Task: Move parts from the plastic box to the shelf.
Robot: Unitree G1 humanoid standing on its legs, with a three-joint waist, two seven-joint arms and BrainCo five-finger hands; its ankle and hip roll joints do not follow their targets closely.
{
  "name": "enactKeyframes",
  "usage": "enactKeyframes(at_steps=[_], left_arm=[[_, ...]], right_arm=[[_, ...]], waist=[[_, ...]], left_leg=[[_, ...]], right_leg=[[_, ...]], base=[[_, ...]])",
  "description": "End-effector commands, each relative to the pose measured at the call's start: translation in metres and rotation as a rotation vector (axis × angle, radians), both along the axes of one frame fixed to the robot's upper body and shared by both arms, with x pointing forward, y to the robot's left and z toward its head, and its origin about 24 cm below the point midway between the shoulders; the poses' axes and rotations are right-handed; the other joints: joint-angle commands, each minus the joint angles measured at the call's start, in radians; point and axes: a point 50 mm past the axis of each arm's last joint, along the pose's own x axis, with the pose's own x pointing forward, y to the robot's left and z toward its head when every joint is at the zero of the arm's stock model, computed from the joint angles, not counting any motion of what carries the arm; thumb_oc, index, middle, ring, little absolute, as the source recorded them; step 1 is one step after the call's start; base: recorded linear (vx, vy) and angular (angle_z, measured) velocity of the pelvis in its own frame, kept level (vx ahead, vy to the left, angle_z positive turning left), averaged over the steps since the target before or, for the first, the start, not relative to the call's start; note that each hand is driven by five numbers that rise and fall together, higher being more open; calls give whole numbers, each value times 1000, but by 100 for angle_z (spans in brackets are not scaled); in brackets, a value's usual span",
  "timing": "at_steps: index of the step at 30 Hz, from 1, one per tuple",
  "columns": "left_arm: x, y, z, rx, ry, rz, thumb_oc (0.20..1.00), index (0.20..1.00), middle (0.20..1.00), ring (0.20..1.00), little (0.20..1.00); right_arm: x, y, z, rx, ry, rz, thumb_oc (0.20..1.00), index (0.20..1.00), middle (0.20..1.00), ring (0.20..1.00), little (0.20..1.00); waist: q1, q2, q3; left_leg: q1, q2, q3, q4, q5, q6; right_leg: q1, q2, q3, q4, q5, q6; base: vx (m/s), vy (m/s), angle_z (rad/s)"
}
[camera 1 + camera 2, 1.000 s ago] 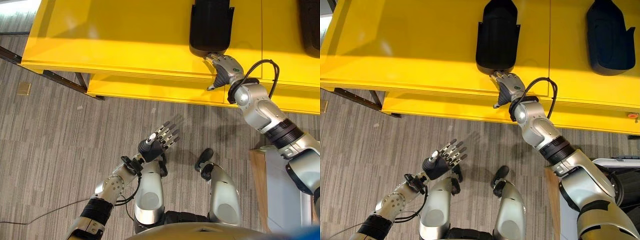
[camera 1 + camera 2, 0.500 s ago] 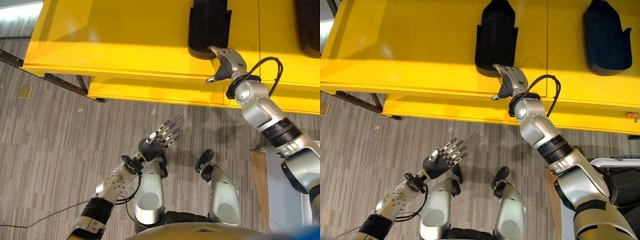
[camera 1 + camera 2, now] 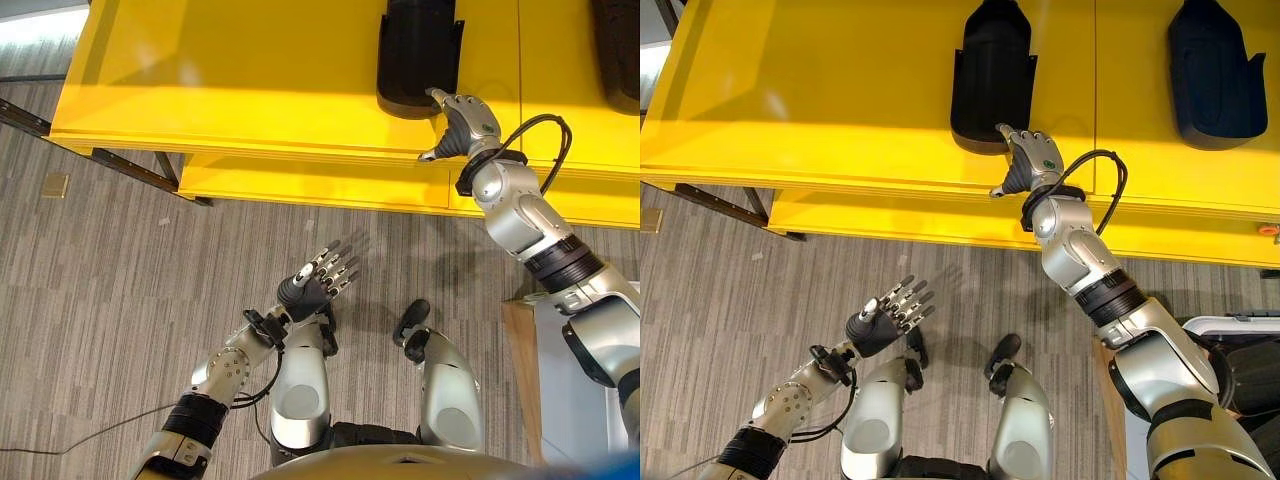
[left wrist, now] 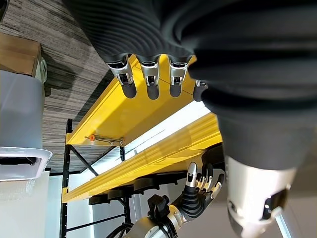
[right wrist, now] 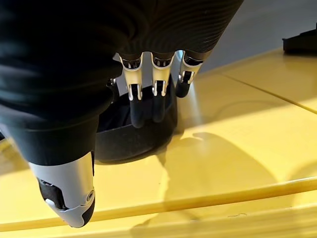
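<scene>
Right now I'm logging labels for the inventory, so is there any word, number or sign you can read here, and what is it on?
None can be read.
Black part by the right hand: no label shows.
Second black part: no label shows.
Yellow shelf: plain, no print.
Left hand: no marking legible.

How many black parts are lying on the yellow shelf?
2. One black part lies right by the right hand's fingertips. The other black part lies further to the robot's right. More could sit beyond the picture's edge.
</scene>
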Motion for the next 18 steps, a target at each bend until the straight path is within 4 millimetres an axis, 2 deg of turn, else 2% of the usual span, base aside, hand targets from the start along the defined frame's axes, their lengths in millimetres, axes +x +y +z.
enactKeyframes(at_steps=[1, 3, 6, 14, 18], left_arm=[[-10, -22, 12, -61, -29, -73, 1000, 1000, 1000, 1000, 1000], [-10, -22, 13, -66, -29, -71, 1000, 1000, 1000, 1000, 1000], [-10, -25, 12, -82, -24, -64, 1000, 1000, 1000, 1000, 1000], [-12, -26, 7, -109, -38, -47, 1000, 1000, 1000, 1000, 1000], [-14, -22, 5, -122, -48, -32, 1000, 1000, 1000, 1000, 1000]], right_arm=[[-13, 26, 68, -12, -406, 168, 1000, 1000, 1000, 1000, 1000], [-23, 34, 74, -24, -494, 232, 1000, 1000, 1000, 1000, 1000], [-48, 53, 80, -41, -641, 419, 1000, 1000, 1000, 1000, 1000], [-102, 88, 67, -85, -623, 846, 1000, 1000, 1000, 1000, 1000], [-117, 94, 54, -97, -549, 948, 1000, 1000, 1000, 1000, 1000]], waist=[[21, 4, -51], [18, 5, -52], [8, 12, -51], [-15, 23, -33], [-25, 22, -29]], left_leg=[[34, 59, -31, 12, -35, -60], [34, 60, -30, 12, -36, -60], [31, 59, -28, 16, -40, -59], [16, 62, -15, 25, -47, -62], [7, 65, -6, 28, -48, -64]], right_leg=[[24, -71, 14, 61, -42, 116], [23, -70, 16, 61, -41, 116], [16, -70, 21, 61, -40, 118], [-8, -71, 32, 60, -36, 122], [-22, -73, 35, 61, -33, 124]], base=[[6, 36, 0], [2, 16, 0], [-7, 24, -1], [-32, 33, -5], [-36, 26, -3]])
